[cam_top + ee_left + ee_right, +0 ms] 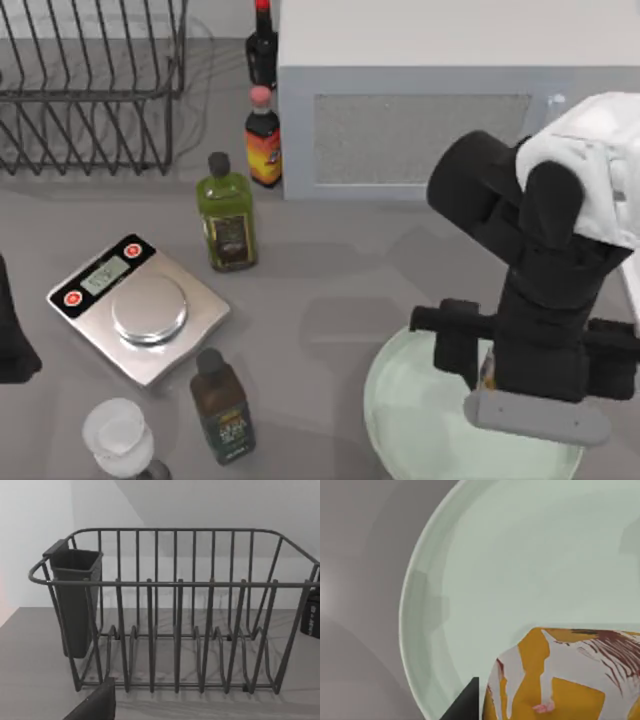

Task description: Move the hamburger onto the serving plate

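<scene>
The serving plate (410,425) lies at the front right of the table, pale mint green with a low rim. My right gripper (497,388) hangs over its right half, shut on the hamburger (487,372), of which just an orange sliver peeks out beside the black wrist. The right wrist view looks down on the plate (485,580), with the orange-yellow, pale-streaked hamburger (560,680) close to the camera and one dark fingertip (465,707) against its side. Whether the hamburger touches the plate I cannot tell. My left gripper (12,335) is parked at the table's left edge.
A kitchen scale (140,310) sits left of centre, with an olive-oil bottle (228,215) behind it and a dark bottle (222,408) and a glass (120,435) in front. Two sauce bottles (263,140) stand by a white box (430,100). A wire dish rack (175,615) fills the back left.
</scene>
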### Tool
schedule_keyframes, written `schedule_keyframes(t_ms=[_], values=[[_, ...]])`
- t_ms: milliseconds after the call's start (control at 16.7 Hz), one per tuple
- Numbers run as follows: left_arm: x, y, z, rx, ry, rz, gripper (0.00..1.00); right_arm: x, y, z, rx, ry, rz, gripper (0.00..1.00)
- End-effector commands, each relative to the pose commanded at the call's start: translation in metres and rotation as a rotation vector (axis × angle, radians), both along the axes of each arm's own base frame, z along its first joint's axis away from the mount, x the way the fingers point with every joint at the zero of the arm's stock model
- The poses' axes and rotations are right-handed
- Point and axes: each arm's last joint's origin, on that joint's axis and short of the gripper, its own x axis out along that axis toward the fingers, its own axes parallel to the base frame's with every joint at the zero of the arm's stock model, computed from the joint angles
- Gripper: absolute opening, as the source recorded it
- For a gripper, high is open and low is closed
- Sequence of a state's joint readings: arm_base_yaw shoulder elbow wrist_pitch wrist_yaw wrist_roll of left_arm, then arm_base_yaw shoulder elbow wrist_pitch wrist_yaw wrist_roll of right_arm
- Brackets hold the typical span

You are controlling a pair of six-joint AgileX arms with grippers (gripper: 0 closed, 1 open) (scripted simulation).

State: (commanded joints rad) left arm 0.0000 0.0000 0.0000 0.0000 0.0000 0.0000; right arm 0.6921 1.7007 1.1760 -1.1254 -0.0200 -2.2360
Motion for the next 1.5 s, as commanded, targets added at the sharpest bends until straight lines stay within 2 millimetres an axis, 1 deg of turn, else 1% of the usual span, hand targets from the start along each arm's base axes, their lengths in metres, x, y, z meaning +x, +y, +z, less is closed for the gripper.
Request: schedule_keyframes(t_ms=[120,240,660,780,1020,1080,1320,1500], values=[[0.0,0.0,0.0,0.0,0.0,0.0,1.0,-0.001,0.006,0.002,0.023,-0.018,0.115,0.0],[0.0,0.0,0.0,0.0,0.0,0.0,1.0,-0.002,0.009,0.003,0.036,-0.031,0.181,0.0],[0.0,0.0,0.0,0.0,0.0,0.0,1.0,-0.002,0.009,0.002,0.035,-0.029,0.189,0.0],[0.0,0.0,0.0,0.0,0.0,0.0,1.0,-0.002,0.009,-0.008,0.036,-0.03,0.191,0.0],[0.0,0.0,0.0,0.0,0.0,0.0,1.0,-0.001,0.01,-0.036,0.041,-0.035,0.194,0.0],[0.0,0.0,0.0,0.0,0.0,0.0,1.0,-0.001,0.01,-0.04,0.039,-0.034,0.195,0.0],[0.0,0.0,0.0,0.0,0.0,0.0,1.0,-0.002,0.009,-0.042,0.038,-0.033,0.196,0.0],[0.0,0.0,0.0,0.0,0.0,0.0,1.0,-0.002,0.009,-0.042,0.038,-0.033,0.196,0.23]])
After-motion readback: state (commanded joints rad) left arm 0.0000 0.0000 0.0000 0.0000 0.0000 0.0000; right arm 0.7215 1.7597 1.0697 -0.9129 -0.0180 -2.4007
